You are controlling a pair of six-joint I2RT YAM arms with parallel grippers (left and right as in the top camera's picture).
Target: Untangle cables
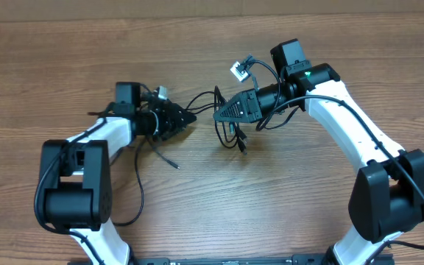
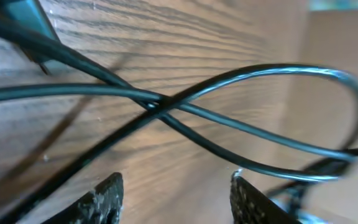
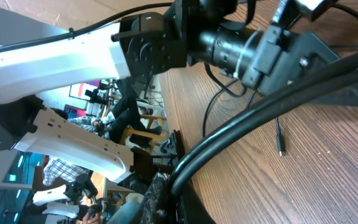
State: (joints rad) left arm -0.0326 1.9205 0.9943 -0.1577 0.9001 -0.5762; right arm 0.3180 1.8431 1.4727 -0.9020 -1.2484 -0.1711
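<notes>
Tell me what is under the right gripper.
Loops of black cables spill out beneath the right gripper, their plug ends over the wooden table. The gripper's body hides where they meet its fingers.

Rough, matt black fingers (image 2: pixel 106 200); ahead of them, cables (image 2: pixel 261 70) — smooth, glossy black sheath. Beyond, table (image 2: pixel 185 37) — grained matt wood.

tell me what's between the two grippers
A thin black cable bridges the gap between the left gripper and the right gripper, with bare table under it. The overhead view shows it.
</notes>
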